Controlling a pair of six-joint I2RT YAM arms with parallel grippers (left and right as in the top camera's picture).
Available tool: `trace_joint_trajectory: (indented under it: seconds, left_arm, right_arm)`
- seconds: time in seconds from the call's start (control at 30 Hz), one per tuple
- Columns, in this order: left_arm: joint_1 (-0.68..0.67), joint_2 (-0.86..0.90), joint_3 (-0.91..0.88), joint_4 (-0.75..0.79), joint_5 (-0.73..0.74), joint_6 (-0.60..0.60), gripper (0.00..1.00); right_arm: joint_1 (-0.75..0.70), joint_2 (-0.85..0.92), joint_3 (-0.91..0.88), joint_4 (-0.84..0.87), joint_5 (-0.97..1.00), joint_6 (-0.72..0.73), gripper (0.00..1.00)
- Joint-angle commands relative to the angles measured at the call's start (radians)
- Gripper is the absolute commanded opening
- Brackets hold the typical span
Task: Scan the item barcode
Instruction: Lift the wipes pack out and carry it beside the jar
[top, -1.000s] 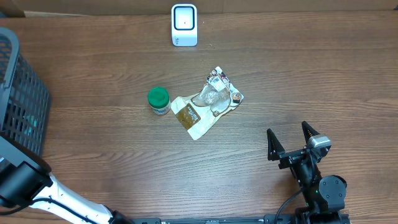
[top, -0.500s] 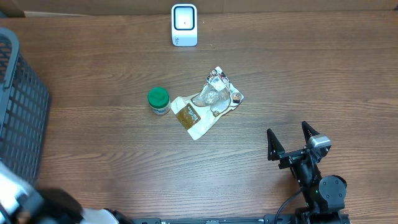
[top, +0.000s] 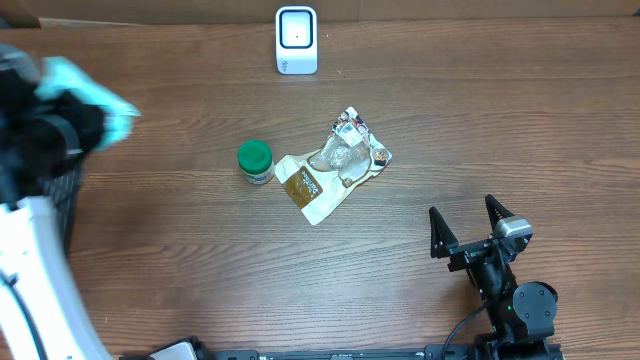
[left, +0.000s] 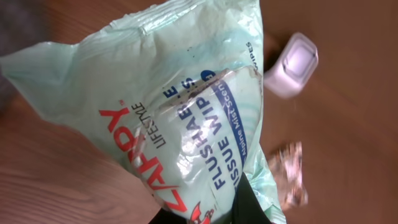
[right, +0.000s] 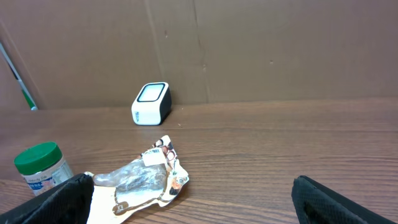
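- Two claws: left gripper (left: 214, 211) pinches a pale green flushable wipes pack (left: 174, 106), held up over the table's (top: 200, 270) left side.
- Right gripper (top: 467, 222) gapes wide, empty.
- Barcode scanner (top: 296, 40) stands at the far edge.

The overhead view looks straight down on the whole tabletop (top: 500, 120). The left wrist view sits very near a wipes pack (left: 155, 106), facing down. The right wrist view looks low across the tabletop toward the back wall (right: 280, 50). All three share the scanner (top: 296, 40).
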Motion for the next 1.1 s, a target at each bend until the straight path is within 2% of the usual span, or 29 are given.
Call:
trace_joint_trajectory:
  seconds: [0.0,0.17,0.3,0.43,0.63,0.93,1.0,1.07]
  left_arm:
    - [-0.169,0.022,-0.041,-0.001,-0.068,0.066,0.04]
    - [-0.335,0.066,-0.113,-0.002,-0.128,0.066,0.04]
    - [-0.403,0.112,-0.216,0.013,-0.127,0.066,0.04]
    - [-0.413,0.146,-0.352,0.071,-0.122,0.080,0.04]
    - [-0.413,0.178,-0.505,0.193,-0.066,0.185,0.04]
    - [-0.413,0.179,-0.571,0.264,-0.068,0.223,0.04]
    - [-0.413,0.179,-0.571,0.269,-0.067,0.211,0.06]
    - [-0.413,0.179,-0.571,0.270,-0.067,0.193,0.14]
  right_arm:
    - [0.005,-0.010,-0.010,0.004,0.005,0.004,1.00]
    - [0.005,-0.010,-0.010,0.004,0.005,0.004,1.00]
    - [0.005,-0.010,-0.010,0.004,0.005,0.004,1.00]
    - [0.005,-0.010,-0.010,0.004,0.005,0.004,1.00]
    - [0.005,-0.010,-0.010,0.004,0.005,0.004,1.00]
    - [0.005,-0.010,-0.010,0.004,0.005,0.004,1.00]
    - [0.005,-0.010,-0.010,0.003,0.005,0.004,1.00]
    - [0.005,-0.010,-0.010,0.004,0.005,0.004,1.00]
